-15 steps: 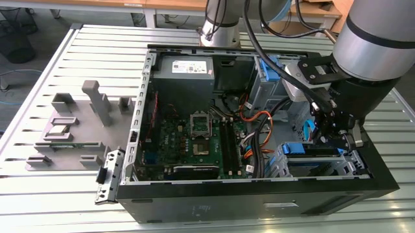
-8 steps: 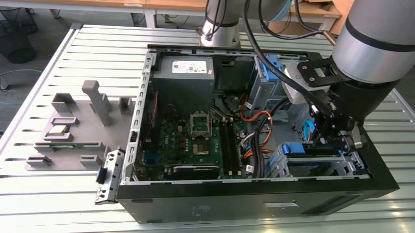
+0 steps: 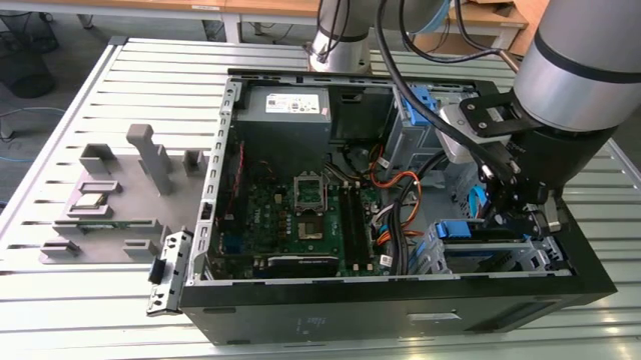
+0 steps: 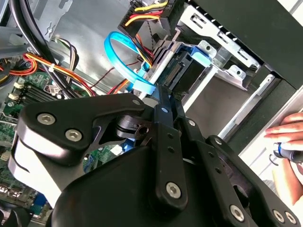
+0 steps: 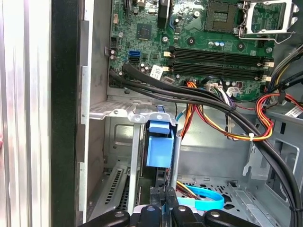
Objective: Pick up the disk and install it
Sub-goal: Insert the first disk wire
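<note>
I log an open black computer case (image 3: 401, 319) lying on a slatted metal table (image 3: 90, 315). Inside it:
- a green motherboard (image 3: 300, 217) with its CPU socket (image 5: 265, 16) and memory slots (image 5: 218, 59)
- a grey power supply (image 3: 290, 105) at the far end
- orange cables (image 3: 395, 184)
- a looped blue flat cable (image 4: 120, 59)

A grey fixture plate (image 3: 110, 202) sits beside the case, on the exterior view's left. A person's hand (image 4: 286, 130) lies outside the case wall.

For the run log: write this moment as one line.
tool: at the disk, inside drive cage | disk: in cage slot, blue tab showing | case: side open
</note>
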Robot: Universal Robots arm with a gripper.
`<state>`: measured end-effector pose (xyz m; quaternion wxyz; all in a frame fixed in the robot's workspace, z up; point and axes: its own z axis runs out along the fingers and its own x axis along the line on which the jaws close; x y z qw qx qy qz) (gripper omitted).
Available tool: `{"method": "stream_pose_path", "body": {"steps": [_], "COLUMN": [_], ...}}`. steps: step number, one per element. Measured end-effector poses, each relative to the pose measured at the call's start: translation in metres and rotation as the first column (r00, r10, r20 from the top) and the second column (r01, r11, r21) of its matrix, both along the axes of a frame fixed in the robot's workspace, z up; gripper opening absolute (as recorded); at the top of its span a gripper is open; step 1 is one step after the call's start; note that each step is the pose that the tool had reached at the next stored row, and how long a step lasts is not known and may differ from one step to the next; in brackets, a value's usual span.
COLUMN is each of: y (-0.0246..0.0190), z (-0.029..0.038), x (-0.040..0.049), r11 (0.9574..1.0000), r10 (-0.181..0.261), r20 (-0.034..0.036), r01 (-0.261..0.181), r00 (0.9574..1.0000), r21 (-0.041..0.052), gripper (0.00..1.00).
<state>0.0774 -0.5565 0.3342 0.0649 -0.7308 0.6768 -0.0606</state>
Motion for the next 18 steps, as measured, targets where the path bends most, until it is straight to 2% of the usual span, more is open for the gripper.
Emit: {"method": "stream_pose_path", "body": {"steps": [7, 10, 18], "y": [-0.0004, -0.0004, -0.0004], "z": [-0.0004, -0.0004, -0.0006], "x": [-0.0002, -0.0002, -0.001], "r11": [1.0, 1.0, 0.9999], "r10": [0.001, 0.001, 0.001], "r20": [0.0018, 0.002, 0.0037], "r01": [-0.001, -0.001, -0.001], "r00": [1.0, 1.0, 1.0], "r21": [0.0028, 0.0088, 0.0169], "gripper": [0.16, 0.16, 0.16]}}
